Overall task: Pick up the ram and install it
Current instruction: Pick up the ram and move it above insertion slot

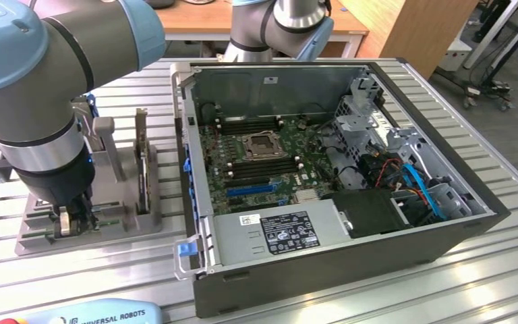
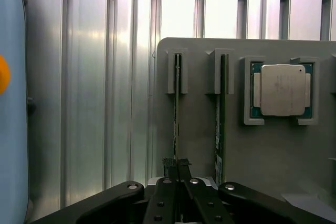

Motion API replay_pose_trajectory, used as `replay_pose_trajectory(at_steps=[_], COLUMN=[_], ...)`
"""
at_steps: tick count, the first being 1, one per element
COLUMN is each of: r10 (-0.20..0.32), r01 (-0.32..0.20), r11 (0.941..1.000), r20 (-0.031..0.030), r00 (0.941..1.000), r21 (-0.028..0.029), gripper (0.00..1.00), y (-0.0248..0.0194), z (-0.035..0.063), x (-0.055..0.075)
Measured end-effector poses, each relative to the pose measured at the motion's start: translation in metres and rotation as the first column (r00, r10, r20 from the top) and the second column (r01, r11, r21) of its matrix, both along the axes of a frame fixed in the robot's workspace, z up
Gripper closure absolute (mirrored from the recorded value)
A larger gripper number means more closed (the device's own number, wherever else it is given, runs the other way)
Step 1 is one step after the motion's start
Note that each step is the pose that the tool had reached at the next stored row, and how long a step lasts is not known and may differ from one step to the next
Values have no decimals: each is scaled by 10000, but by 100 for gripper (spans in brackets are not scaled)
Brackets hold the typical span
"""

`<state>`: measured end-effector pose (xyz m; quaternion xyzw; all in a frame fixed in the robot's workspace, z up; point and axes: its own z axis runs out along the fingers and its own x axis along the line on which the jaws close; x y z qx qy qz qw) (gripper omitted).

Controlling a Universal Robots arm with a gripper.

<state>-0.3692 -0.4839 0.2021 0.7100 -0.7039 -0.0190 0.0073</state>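
Observation:
The ram [image 2: 177, 108] stands on edge in a slot of the grey holder [image 2: 199, 129], seen from above as a thin green strip. My gripper [image 2: 177, 179] is shut on its middle, the black fingers pinched against both faces. A second stick [image 2: 220, 114] stands in the neighbouring slot, untouched. In the exterior view my gripper [image 1: 68, 226] points straight down into the holder [image 1: 106, 233] on the exterior view's left, beside the open computer case [image 1: 331, 270]. The motherboard's memory slots [image 1: 259, 169] lie inside the case, next to the processor socket [image 1: 264, 145].
A square silver processor [image 2: 282, 90] rests in a pocket of the holder beside the second stick. Upright plates [image 1: 142, 162] rise from the holder near the case wall. A teach pendant [image 1: 97, 314] lies at the table's front edge. Cables and a drive cage [image 1: 403, 169] crowd the case's far side.

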Motion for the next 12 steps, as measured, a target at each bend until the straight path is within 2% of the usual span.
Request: replay_pose_trajectory(at_steps=[7,12], r10=[15,15], r01=[-15,-15], r11=[10000,10000], r20=[0,0], r00=[10000,10000], r21=[1,1], gripper=[89,89], y=[0,0], z=[4,107], x=[1,0])
